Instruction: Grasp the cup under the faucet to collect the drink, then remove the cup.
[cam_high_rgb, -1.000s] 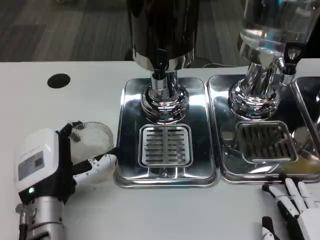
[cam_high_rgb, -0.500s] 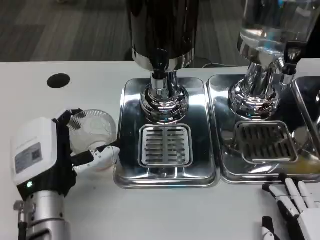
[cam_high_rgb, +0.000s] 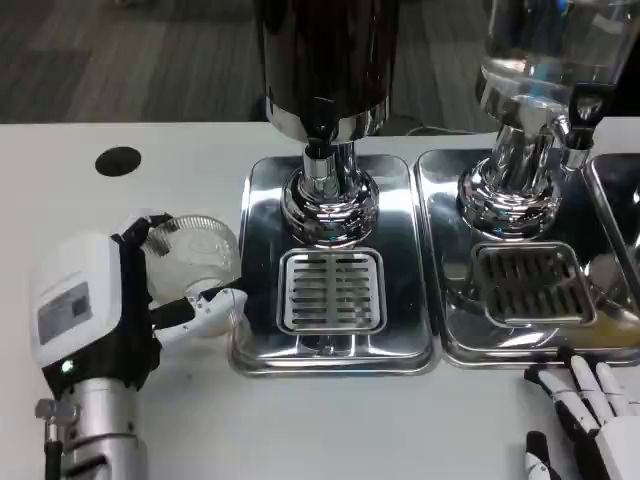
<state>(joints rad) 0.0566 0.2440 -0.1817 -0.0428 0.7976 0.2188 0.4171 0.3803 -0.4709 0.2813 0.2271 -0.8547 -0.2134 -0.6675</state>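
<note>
Head view, obliquely down, close.

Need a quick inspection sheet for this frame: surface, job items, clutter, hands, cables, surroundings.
Surface: white table, with a dark round hole at its far left.
Job's things: clear cup beside the left drip tray, not under the dark dispenser's faucet; grate bare.
Clutter: second dispenser with clear tank on the right drip tray.
Hands: left hand grips the cup, fingers around it; right hand at the near right edge, fingers apart, holds nothing.
Cables: a thin one behind the dispensers, at the table's far edge.
Surroundings: grey carpet floor behind the table.
</note>
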